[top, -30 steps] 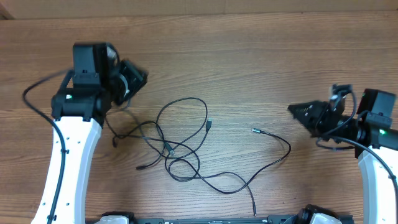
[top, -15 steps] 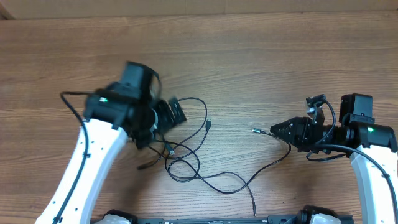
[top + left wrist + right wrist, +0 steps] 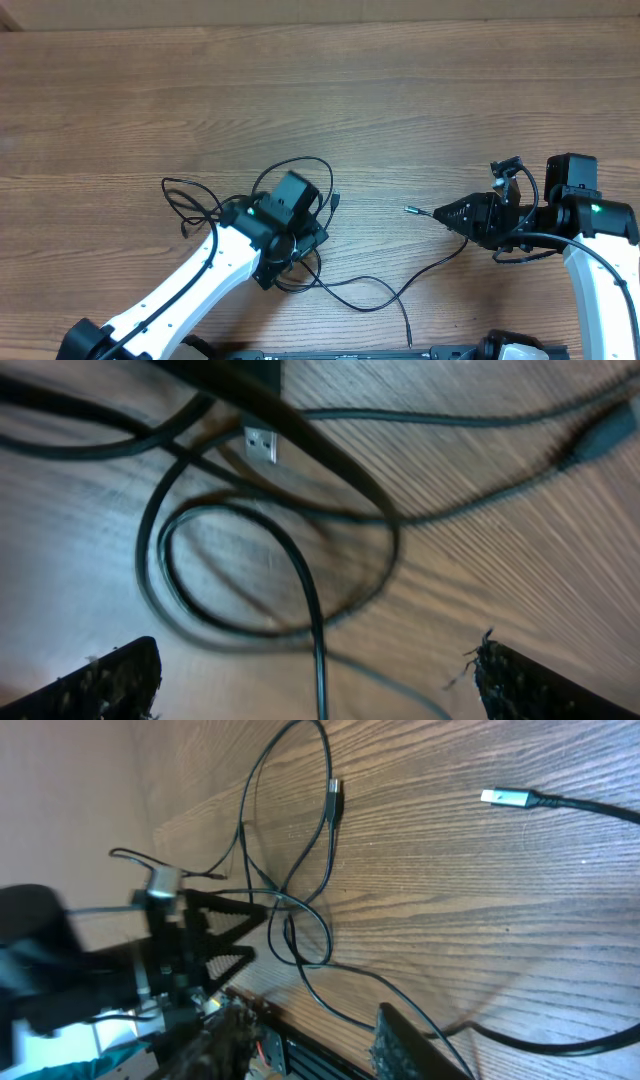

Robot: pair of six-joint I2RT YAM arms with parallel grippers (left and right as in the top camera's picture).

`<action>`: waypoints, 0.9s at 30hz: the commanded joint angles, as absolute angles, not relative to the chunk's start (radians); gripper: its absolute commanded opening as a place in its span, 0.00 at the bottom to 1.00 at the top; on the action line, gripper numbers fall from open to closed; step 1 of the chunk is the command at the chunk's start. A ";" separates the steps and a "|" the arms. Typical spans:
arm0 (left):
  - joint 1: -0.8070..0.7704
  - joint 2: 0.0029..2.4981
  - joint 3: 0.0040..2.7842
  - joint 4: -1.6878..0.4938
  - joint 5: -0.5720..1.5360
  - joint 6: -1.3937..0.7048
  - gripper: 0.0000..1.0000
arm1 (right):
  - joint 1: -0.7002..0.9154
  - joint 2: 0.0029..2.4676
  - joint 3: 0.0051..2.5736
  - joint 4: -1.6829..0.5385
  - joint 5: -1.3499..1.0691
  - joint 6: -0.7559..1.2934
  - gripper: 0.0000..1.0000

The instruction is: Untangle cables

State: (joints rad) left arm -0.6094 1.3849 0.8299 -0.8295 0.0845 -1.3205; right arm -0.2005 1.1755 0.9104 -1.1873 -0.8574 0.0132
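Note:
The cables point(image 3: 300, 165) are thin black cords, looped and crossed in a tangle at the table's middle. My left gripper point(image 3: 295, 245) hovers right over that tangle. In the left wrist view my left gripper point(image 3: 325, 685) is wide open, one cord point(image 3: 315, 630) runs between the fingers untouched, and a USB plug point(image 3: 260, 445) lies beyond. A silvery plug point(image 3: 410, 210) ends a cord that curves toward the front edge. My right gripper point(image 3: 442, 213) points at that plug from the right, a short way off. In its wrist view my right gripper point(image 3: 320, 1045) is open and empty, with the silvery plug point(image 3: 500, 797) ahead.
A loose strand point(image 3: 180, 200) lies left of the tangle. The table's front edge point(image 3: 400, 348) is close below the cords. The left arm point(image 3: 150, 960) shows at the left of the right wrist view. Thicker robot cables hang by the right arm point(image 3: 520, 180).
My left arm swung from the far left to over the tangle and its jaws opened, leaving a strand behind at the left. My right gripper moved left toward the silvery plug.

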 commanded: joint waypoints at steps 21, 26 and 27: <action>-0.682 1.406 0.530 -0.379 0.118 -1.378 0.61 | -0.194 1.161 0.931 -1.180 -0.697 -0.001 1.00; -0.723 1.499 0.530 -0.307 0.119 -1.430 0.57 | -0.194 1.161 0.931 -1.180 -0.531 -0.001 1.00; -0.722 1.520 0.530 -0.274 0.134 -1.438 0.47 | -0.194 1.161 0.931 -1.180 -0.501 -0.001 1.00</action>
State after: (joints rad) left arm -0.7094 1.4181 0.5629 -0.3073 0.1390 -1.3857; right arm -0.2005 1.1751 0.9104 -1.1851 -0.6472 0.0044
